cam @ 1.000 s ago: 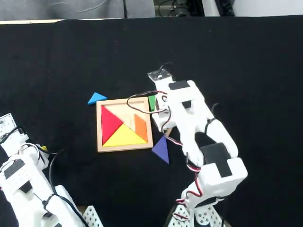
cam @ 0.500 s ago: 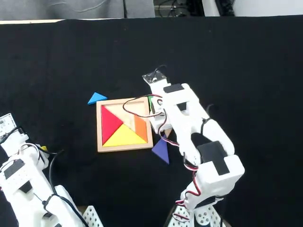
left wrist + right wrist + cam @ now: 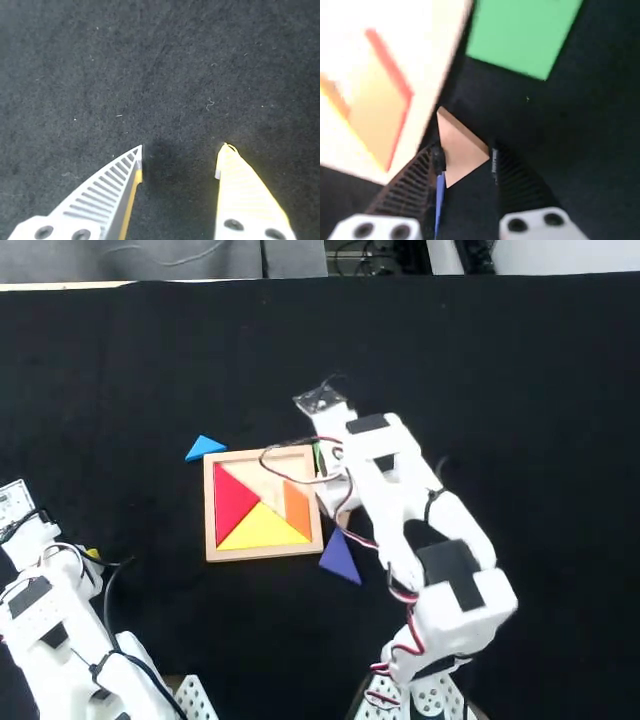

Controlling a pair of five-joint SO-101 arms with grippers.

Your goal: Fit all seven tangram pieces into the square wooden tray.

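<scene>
The square wooden tray (image 3: 211,512) holds a red triangle (image 3: 232,498), a yellow triangle (image 3: 262,529) and an orange piece (image 3: 297,504). My right gripper (image 3: 466,159) is shut on a small tan triangle (image 3: 461,148), just beside the tray's right rim (image 3: 437,60). A green piece (image 3: 522,32) lies on the cloth close beyond it, at the tray's far right corner (image 3: 320,455). A blue triangle (image 3: 205,447) lies off the tray's far left corner and a purple triangle (image 3: 340,558) off its near right corner. My left gripper (image 3: 181,150) is open over bare black cloth.
The right arm (image 3: 410,510) stretches from its base at the front edge over the tray's right side. At the near left corner stands the left arm (image 3: 45,610). The black cloth (image 3: 520,390) is bare at the back and right.
The right arm has shifted a little to the left, toward the tray's right rim, with the tan triangle in its gripper. The left arm has kept still.
</scene>
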